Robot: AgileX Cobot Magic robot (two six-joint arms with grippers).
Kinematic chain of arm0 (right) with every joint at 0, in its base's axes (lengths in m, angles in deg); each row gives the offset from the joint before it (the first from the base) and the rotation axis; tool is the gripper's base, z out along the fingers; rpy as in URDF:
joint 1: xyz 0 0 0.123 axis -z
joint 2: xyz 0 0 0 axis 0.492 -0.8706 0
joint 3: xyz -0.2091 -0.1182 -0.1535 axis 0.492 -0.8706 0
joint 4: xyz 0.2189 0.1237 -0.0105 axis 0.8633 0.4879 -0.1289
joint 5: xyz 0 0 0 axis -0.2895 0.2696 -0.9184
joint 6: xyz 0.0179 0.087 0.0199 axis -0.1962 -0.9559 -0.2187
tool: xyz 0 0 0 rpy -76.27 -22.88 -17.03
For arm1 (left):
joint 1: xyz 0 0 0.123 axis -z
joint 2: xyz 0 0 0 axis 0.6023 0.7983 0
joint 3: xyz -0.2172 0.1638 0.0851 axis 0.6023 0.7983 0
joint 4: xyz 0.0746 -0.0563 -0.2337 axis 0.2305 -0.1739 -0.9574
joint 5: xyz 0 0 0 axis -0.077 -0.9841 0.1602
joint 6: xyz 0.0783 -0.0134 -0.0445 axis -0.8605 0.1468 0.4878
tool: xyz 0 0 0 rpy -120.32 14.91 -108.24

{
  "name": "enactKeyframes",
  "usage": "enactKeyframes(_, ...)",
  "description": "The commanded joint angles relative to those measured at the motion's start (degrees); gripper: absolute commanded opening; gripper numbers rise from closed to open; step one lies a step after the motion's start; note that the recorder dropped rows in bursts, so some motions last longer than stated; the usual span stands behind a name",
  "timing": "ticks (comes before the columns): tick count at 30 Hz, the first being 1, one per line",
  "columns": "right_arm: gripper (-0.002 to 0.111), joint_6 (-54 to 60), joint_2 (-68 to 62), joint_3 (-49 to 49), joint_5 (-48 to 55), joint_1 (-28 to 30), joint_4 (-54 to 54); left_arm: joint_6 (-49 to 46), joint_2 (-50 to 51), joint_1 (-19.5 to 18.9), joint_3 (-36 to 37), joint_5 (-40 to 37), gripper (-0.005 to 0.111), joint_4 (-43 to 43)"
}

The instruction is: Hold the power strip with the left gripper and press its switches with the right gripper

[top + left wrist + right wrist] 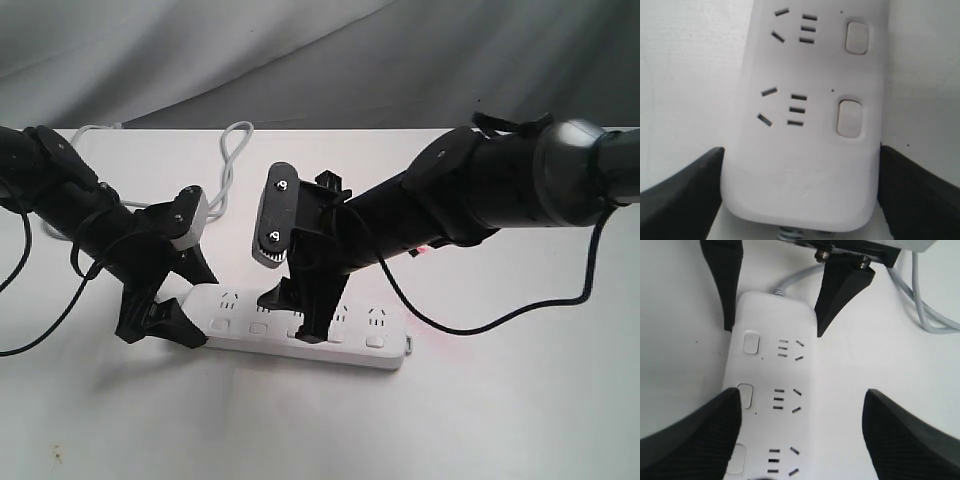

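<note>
The white power strip (345, 345) lies flat near the table's front; its cord end sits between my left gripper's fingers. In the left wrist view the strip (800, 170) fills the gap, and both black fingers (685, 200) press its sides, so the left gripper (185, 300) is shut on it. Two switches (849, 118) show ahead of it. My right gripper (293, 315) hangs over the strip's middle, jaws wide apart. One of its fingers (695, 440) overlaps the switch row (750, 343), its tip down at the strip; I cannot tell whether it touches.
The grey cord (235, 150) loops across the back of the white table (500, 420), also visible beside the strip as cord loops (930, 315). A grey cloth backdrop (300, 50) rises behind. Both dark arms reach in low over the table.
</note>
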Motion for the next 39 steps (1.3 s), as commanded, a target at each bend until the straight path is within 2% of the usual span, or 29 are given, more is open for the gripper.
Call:
enactKeyframes(1, 0.064, -0.1, 0.7, -2.6, -0.4, 0.8, -0.9, 0.5, 0.4, 0.2, 0.0, -0.9, 0.064, 1.0)
enactKeyframes(18, 0.064, -0.1, -2.2, -3.2, -4.8, 0.8, -0.9, 0.7, 0.4, 0.2, 0.0, -0.9, 0.064, 1.0)
enactKeyframes(39, 0.064, -0.1, -5.6, -5.0, -4.7, 0.8, -2.4, 0.6, 0.4, 0.2, 0.0, -0.9, 0.064, 1.0)
